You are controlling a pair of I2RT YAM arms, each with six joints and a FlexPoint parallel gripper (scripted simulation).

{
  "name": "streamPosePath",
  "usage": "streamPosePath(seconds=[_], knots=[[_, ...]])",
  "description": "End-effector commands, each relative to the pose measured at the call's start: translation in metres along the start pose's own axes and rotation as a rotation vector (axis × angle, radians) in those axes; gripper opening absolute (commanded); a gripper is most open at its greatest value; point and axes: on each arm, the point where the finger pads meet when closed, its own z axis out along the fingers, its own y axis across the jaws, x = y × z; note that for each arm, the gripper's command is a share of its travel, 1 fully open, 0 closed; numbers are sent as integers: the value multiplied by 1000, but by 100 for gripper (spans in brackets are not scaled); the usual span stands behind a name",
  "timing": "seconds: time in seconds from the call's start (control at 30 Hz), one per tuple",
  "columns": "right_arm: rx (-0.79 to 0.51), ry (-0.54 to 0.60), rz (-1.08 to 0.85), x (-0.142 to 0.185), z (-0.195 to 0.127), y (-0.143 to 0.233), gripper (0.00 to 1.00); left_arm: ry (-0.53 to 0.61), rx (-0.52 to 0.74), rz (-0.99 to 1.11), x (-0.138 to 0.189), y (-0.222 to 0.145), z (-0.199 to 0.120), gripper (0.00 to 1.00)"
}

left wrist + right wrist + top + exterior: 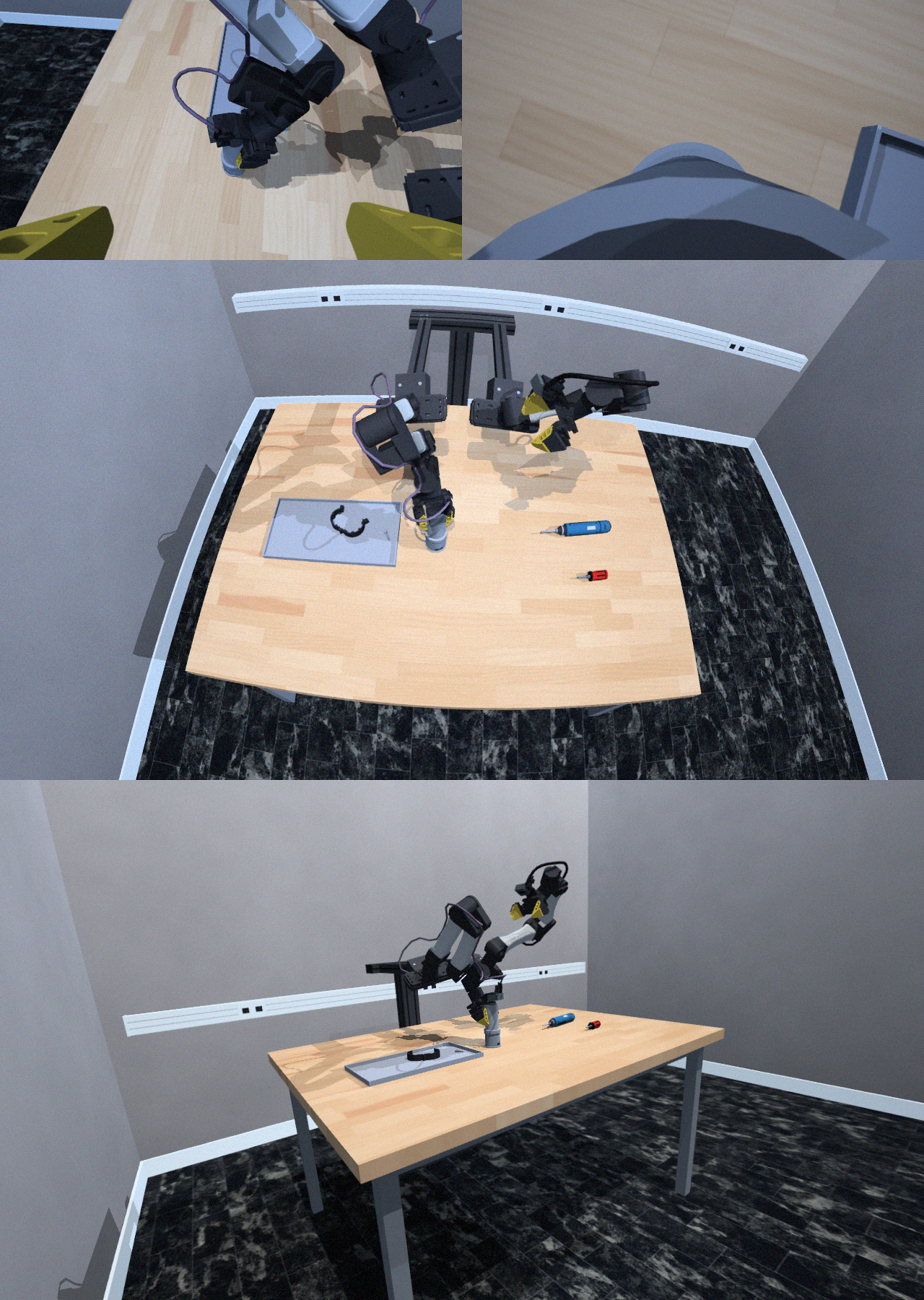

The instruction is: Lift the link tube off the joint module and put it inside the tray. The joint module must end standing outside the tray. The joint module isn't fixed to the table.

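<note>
Currently the link tube stands upright on the joint module, which stands on the table, just beside the short edge of the tray and outside it. The right gripper is down at the tube's upper part, with its yellow fingers on either side, partly narrowed; whether they grip it, I cannot tell. High near the table edge by the arm mounts, the left gripper is spread wide and holds nothing. Inside the tray, a black open ring lies nearer the tube-side edge than the opposite one, and a small screw lies close to that tube-side edge. Well apart from the tray, toward the table's opposite short edge, lie a blue driver and, nearer the long edge away from the mounts, a red screwdriver.
</note>
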Motion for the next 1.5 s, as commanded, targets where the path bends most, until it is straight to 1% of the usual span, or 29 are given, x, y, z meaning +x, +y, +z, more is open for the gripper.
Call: streamPosePath(seconds=[0.0, 0.03, 0.07, 0.2, 0.33, 0.4, 0.73, 0.9, 1.47], knots=[[-12, 17, -18, 6, -1, 3, 29, -4, -2, -2, -2, 2, -1, 100], [-11, 18, -15, 5, -2, 3, 40, -4, -2, -2, -2, 2, -1, 100], [-10, 14, -11, 3, -4, 2, 41, -4, -2, -2, -2, 2, -1, 100], [-12, -33, 7, -11, -7, 2, 41, -4, -2, -2, -2, 2, -1, 100], [-7, -28, 8, -11, -9, 1, 41, -4, -2, -2, -2, 2, -1, 100], [-5, -46, 15, -17, -11, 1, 41, -4, -2, -2, -2, 2, -1, 100], [-6, -18, 6, -20, -30, 1, 41, -4, -2, -2, -2, 2, -1, 100], [-5, -2, 1, -18, -32, 1, 41, -4, -2, -2, -2, 2, -1, 100], [-6, -15, 6, -21, -32, 1, 41, -4, -2, -2, -2, 2, -1, 100]])
